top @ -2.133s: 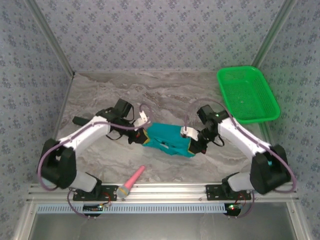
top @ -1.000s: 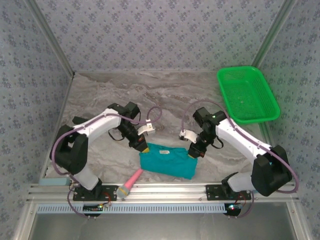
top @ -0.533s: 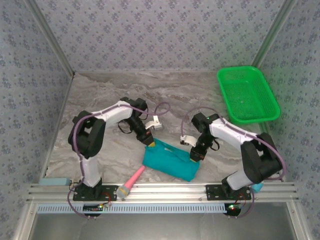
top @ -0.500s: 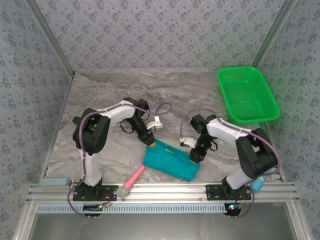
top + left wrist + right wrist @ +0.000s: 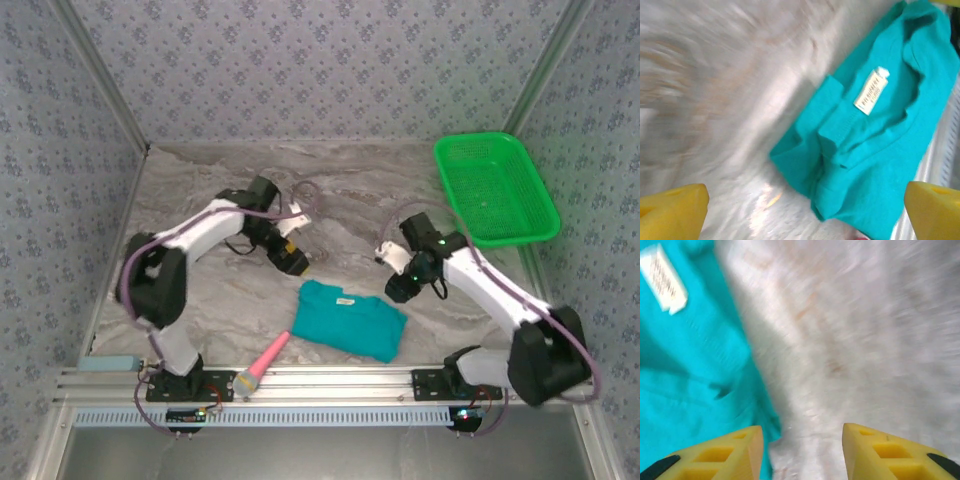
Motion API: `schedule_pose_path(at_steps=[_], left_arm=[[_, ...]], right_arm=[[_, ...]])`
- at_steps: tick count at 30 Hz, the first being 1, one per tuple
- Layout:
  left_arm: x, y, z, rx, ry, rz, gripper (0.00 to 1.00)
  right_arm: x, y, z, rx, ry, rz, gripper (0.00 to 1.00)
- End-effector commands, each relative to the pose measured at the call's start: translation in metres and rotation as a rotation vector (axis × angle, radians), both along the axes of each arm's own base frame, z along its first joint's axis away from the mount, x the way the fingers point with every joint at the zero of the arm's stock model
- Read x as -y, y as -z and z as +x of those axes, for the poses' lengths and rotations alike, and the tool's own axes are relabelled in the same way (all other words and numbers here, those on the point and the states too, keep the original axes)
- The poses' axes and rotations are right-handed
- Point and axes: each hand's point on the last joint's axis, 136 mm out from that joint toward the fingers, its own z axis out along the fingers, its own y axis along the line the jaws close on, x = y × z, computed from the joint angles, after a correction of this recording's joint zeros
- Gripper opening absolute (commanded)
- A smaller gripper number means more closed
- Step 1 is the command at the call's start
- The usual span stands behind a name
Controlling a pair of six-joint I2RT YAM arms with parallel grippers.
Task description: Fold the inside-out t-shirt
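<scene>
Near edge: pink-handled tool (image 5: 262, 365), unmoved. Just beyond it the inside-out t-shirt (image 5: 348, 320) now lies released, a compact folded bundle with its tag up, near centre. Farther back, the left gripper (image 5: 293, 262) and right gripper (image 5: 397, 289) have let go and withdrawn, jaws apart and empty. Judgement: folding looks essentially finished.

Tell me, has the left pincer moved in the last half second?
Yes. The left pincer has drawn off the t-shirt, away from the near rail.
</scene>
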Motion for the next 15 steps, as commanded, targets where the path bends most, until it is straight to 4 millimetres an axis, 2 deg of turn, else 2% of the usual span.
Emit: schedule_pose_path(at_steps=[1, 3, 4, 5, 7, 9, 11, 13, 15], left_arm=[[-0.010, -0.070, 0.038, 0.300, -0.242, -0.085, 0.99], [-0.017, -0.092, 0.037, 0.347, -0.328, -0.135, 1.00], [-0.023, -0.097, 0.037, 0.323, -0.407, -0.147, 1.00], [-0.031, -0.093, 0.038, 0.258, -0.511, -0.132, 1.00], [-0.043, -0.069, 0.031, 0.051, -0.701, -0.075, 1.00], [-0.031, -0.053, 0.018, -0.049, -0.603, -0.046, 1.00], [-0.023, -0.033, 0.008, -0.125, -0.582, 0.025, 0.95], [0.001, -0.020, -0.013, -0.157, -0.490, 0.043, 0.88], [0.024, -0.011, -0.036, -0.171, -0.404, 0.054, 0.86]], right_arm=[[0.000, -0.035, 0.015, 0.181, 0.019, 0.028, 0.47], [-0.013, -0.038, -0.013, 0.193, -0.194, 0.032, 0.48], [-0.017, -0.034, -0.028, 0.203, -0.322, -0.005, 0.54], [-0.019, -0.030, -0.036, 0.212, -0.392, -0.038, 0.57], [-0.027, -0.022, -0.047, 0.218, -0.480, -0.073, 0.58], [-0.039, -0.015, -0.049, 0.205, -0.495, -0.050, 0.55], [-0.044, -0.003, -0.049, 0.170, -0.486, -0.035, 0.46], [-0.035, 0.018, -0.047, 0.110, -0.465, -0.106, 0.29], [-0.024, 0.036, -0.048, 0.029, -0.450, -0.182, 0.24]])
